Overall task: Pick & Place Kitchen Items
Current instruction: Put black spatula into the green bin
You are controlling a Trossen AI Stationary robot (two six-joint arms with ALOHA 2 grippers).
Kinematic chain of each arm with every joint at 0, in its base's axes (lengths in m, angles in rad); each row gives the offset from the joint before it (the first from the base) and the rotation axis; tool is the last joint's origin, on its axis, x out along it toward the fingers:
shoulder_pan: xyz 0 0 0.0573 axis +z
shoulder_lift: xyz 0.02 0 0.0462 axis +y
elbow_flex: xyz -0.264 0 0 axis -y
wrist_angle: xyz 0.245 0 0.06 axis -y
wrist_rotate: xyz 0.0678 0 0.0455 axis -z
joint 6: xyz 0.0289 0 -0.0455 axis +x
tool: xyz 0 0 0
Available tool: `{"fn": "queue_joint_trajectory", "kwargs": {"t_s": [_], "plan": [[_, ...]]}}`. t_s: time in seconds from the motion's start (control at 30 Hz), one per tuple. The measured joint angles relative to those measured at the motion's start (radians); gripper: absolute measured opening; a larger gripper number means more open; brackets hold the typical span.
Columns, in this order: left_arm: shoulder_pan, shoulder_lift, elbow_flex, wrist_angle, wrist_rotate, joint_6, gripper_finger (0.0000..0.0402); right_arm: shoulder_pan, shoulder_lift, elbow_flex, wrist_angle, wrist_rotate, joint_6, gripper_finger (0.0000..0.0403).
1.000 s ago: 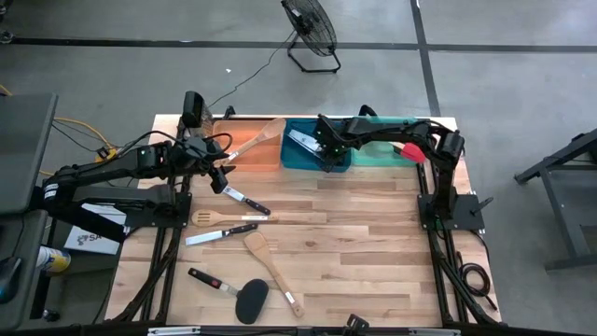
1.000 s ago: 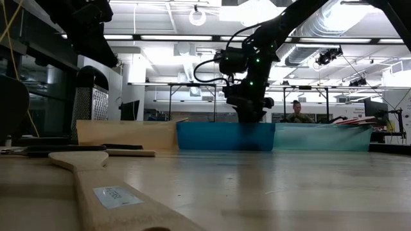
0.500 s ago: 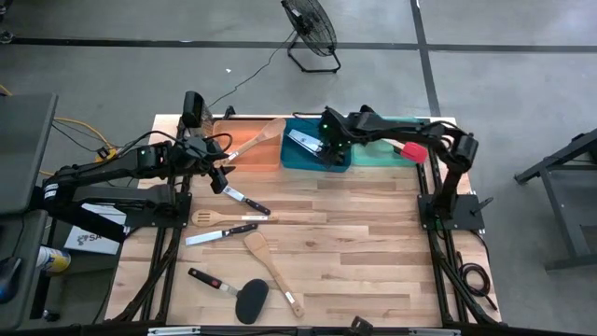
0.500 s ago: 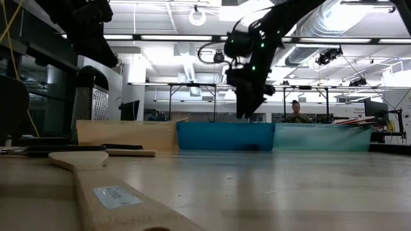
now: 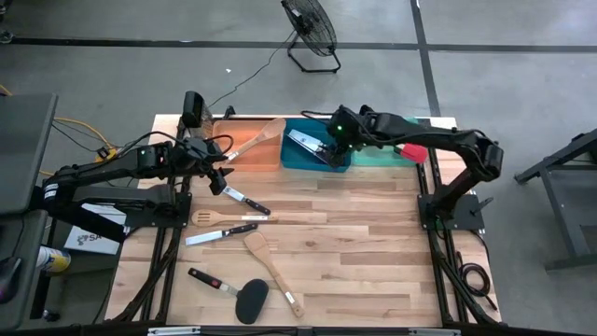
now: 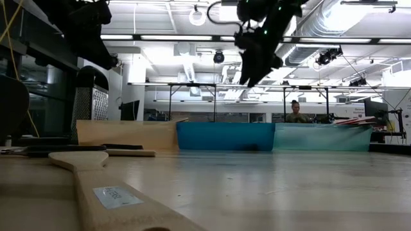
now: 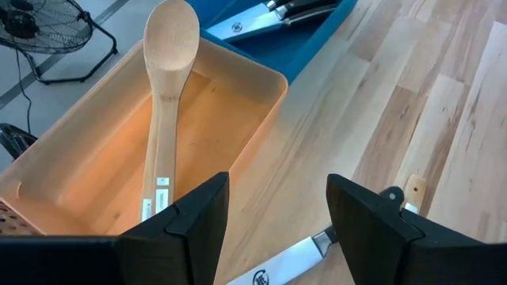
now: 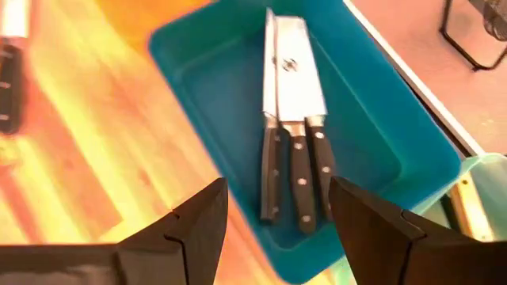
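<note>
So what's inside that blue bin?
The blue bin holds black-handled knives lying side by side, about three; overlapping blades make the count unsure. The right gripper hovers above, fingers open and empty.

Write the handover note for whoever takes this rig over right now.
Right gripper: open, empty, above the blue bin.
Left gripper: open, empty, by the orange bin.
Done: knives lie in the blue bin, one wooden spoon rests in the orange bin, a red-headed turner is at the green bin.
Left: knives, wooden utensils and a black turner on the table.
</note>
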Motion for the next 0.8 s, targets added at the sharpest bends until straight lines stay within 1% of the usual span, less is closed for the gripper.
{"fn": "queue_joint_trajectory", "kwargs": {"t_s": [0.13, 0.43, 0.67, 0.73, 0.8], "plan": [[0.000, 0.000, 0.000, -0.021, 0.005, -0.008, 0.0207, 0.052, -0.030, 0.000, -0.019, 0.000, 0.036, 0.0212], [0.000, 0.000, 0.000, -0.047, 0.075, -0.016, 0.0207, 0.195, -0.053, 0.000, -0.080, 0.000, 0.083, 0.0212], [0.000, 0.000, 0.000, -0.053, 0.145, -0.019, 0.0207, 0.302, -0.053, 0.000, -0.110, 0.000, 0.081, 0.0212], [0.000, 0.000, 0.000, -0.064, 0.146, -0.019, 0.0207, 0.334, -0.053, 0.000, -0.110, 0.001, 0.064, 0.0212], [0.000, 0.000, 0.000, -0.078, 0.146, -0.023, 0.0207, 0.371, -0.053, 0.000, -0.106, 0.025, 0.058, 0.0212]]}}
